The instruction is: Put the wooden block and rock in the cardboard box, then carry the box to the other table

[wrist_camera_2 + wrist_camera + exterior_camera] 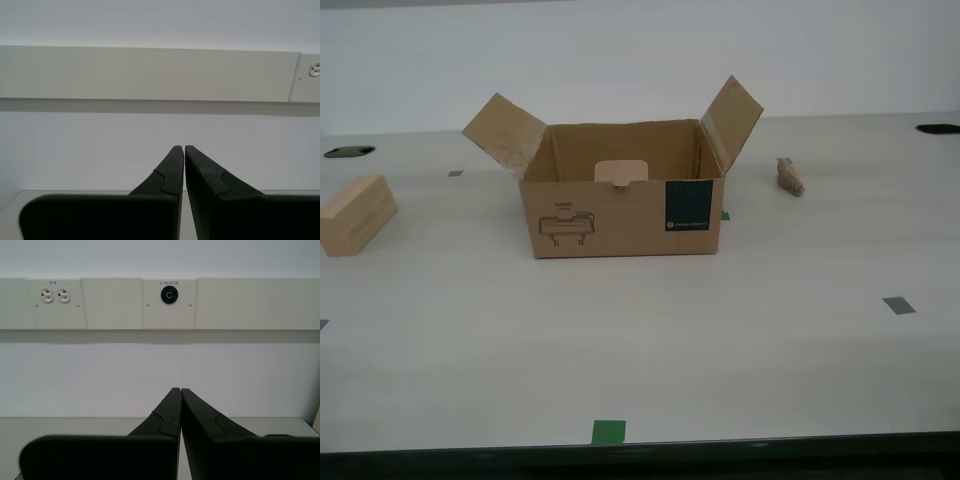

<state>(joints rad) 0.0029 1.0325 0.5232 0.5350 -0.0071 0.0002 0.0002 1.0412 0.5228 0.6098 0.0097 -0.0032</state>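
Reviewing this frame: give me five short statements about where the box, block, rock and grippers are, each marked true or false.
1. The cardboard box stands with both flaps open. True.
2. The wooden block lies inside the box. False: it sits on the table, toward the exterior view's left.
3. The rock lies on the table beyond the box's flap, toward the exterior view's right. True.
4. My first gripper holds the rock. False: its jaws are together on nothing, facing a wall.
5. My second gripper is wide open. False: it is shut.
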